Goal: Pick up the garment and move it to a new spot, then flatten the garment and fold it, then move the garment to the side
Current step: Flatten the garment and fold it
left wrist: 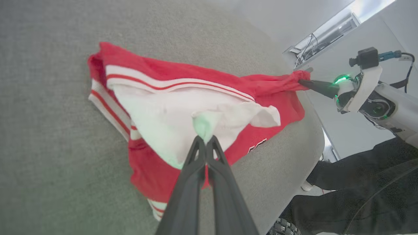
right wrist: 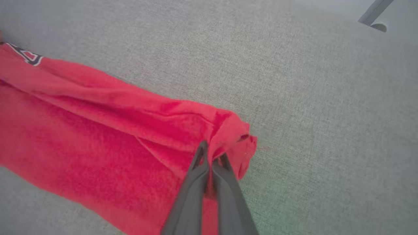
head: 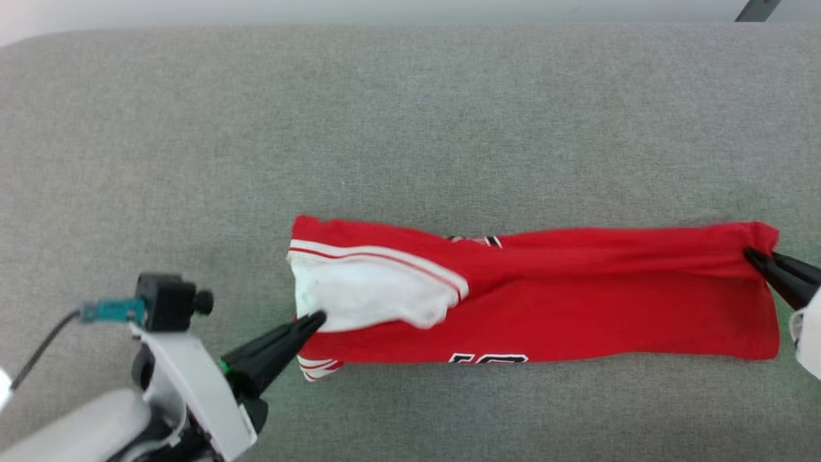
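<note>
1. Item under inspection: the red jersey-style T-shirt with white sleeves and striped trim [head: 577,301] lies on the grey woven-cloth surface [head: 410,128], right of centre in the head view. It is drawn out as a long narrow band running left to right. Black white-outlined lettering peeks out at its near and far edges.
2. My left gripper [head: 317,319]: the two dark fingers are pressed together on the white sleeve [left wrist: 169,111] at the band's left end. The left wrist view shows a small peak of white cloth nipped between the tips.
3. My right gripper [head: 752,255]: the fingers are closed on the bunched red corner at the band's right end, on the far edge. The right wrist view shows cloth gathered around the tips.
4. Condition: the red body looks taut between my two grips, with lengthwise creases along the far edge. The white sleeve lies rumpled on top, not flat.
5. Step in hand, as I judge it: the fold — the sides appear already brought in, and I hold both ends of the band.
6. Next move, as I judge it: let go of both ends of the band. Any later fold in half would call for firm pinches, an even lift so the layers do not slide apart, and the loose sleeve laid inside before the ends meet.
7. Risk: my left grip appears to have sleeve cloth only — the red layers beneath may lag behind.
</note>
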